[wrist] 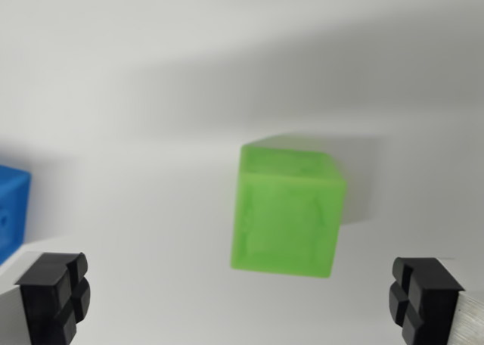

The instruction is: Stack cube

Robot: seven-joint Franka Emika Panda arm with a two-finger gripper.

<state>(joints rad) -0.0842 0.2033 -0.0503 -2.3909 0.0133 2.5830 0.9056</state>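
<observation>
The end effector (pixel 240 299) hangs above the white bench (pixel 151 73) with its two black fingertips (pixel 53 293) spread wide, one at the lower corner on the wrist view's left and the other at the lower corner on the wrist view's right. Nothing sits between them; the gap is bare and they pinch nothing.

The green cube (pixel 286 209) rests on the bench a little to the right of the picture's middle, just ahead of the open gap and roughly centred across it. It appears slightly turned, so that one corner edge faces the camera on the right and its sides do not line up squarely with the fingertips. The picture is blurred, so finer marks on its faces cannot be read. The wide spread of the fingertips fits an approach to this cube: they seem set to pass either side of it, though a small twist of the wrist may be needed to meet flat faces.

The blue cube (pixel 11 212) shows only partly at the left edge, well apart from the green one, likely the other half of the stack. Which cube goes on top cannot be told. Nothing stands between the end effector and the green cube, and the bench around it is plain
</observation>
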